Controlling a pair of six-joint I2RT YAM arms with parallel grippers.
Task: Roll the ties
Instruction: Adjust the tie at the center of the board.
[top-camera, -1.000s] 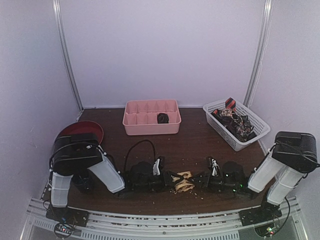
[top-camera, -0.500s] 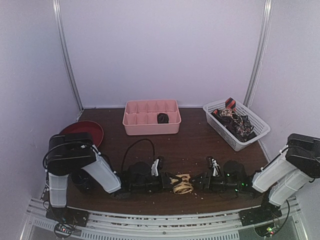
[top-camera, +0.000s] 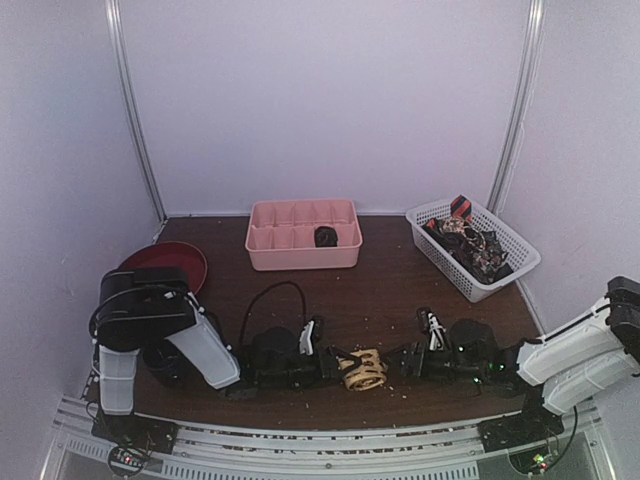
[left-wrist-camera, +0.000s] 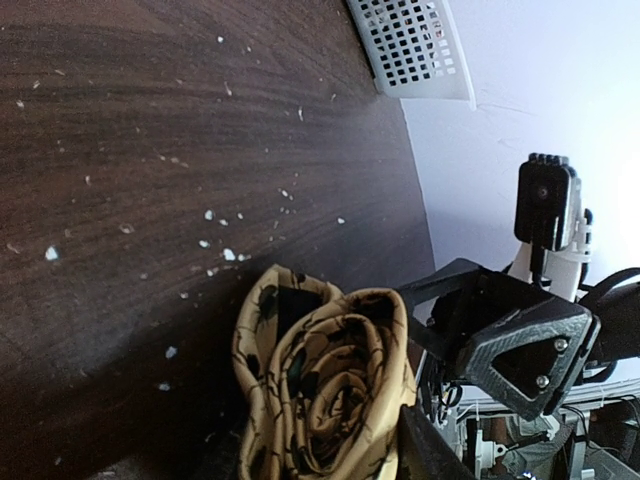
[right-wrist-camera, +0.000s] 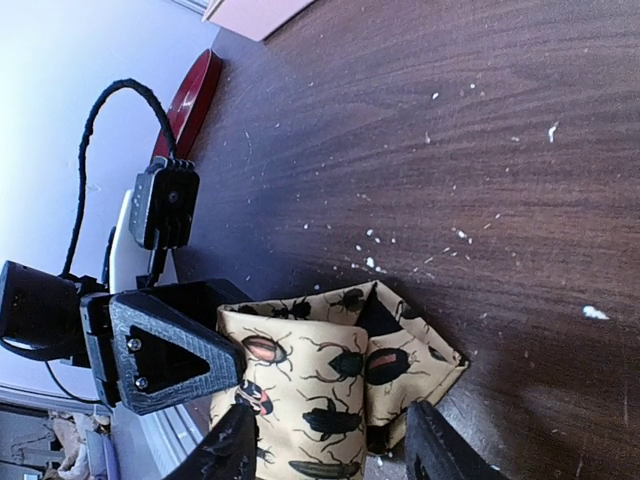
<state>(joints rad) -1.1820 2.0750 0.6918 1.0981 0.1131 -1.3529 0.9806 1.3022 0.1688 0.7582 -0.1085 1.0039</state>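
Right arm (top-camera: 575, 350) dropped lower; white basket (top-camera: 478, 293) holds ties (top-camera: 470, 243), pink organizer (top-camera: 300, 257) one roll (top-camera: 325, 237).

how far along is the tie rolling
Done: what looks like one dark rolled tie sits in the pink compartment tray. In hand: the tan beetle-patterned tie, coiled on the brown table, lies between the left gripper and right gripper. Left: the dark and red ties piled in the white plastic basket.
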